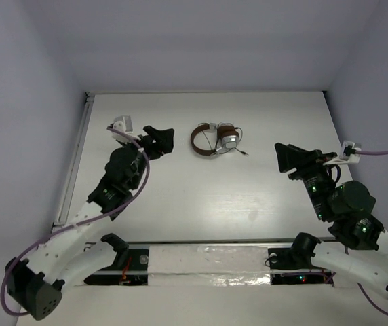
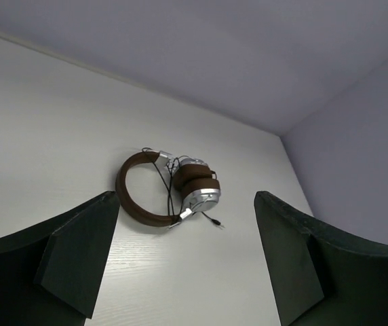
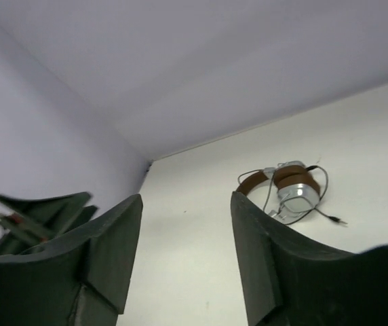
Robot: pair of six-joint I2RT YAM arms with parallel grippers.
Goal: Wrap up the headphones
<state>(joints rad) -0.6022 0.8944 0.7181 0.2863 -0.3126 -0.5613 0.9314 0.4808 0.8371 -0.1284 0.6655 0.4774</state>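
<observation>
The headphones (image 1: 216,140) lie folded on the white table at the back middle, with brown headband, brown pads and a silver cup. Their thin dark cord is looped across the band and cups, and its plug end lies just right of the cup. They also show in the left wrist view (image 2: 170,189) and the right wrist view (image 3: 287,189). My left gripper (image 1: 161,140) is open and empty, a little left of the headphones. My right gripper (image 1: 283,157) is open and empty, to their right and slightly nearer.
Grey walls close the table at the back and both sides. A metal rail (image 1: 72,163) runs along the table's left edge. A taped strip (image 1: 207,261) lies across the near edge between the arm bases.
</observation>
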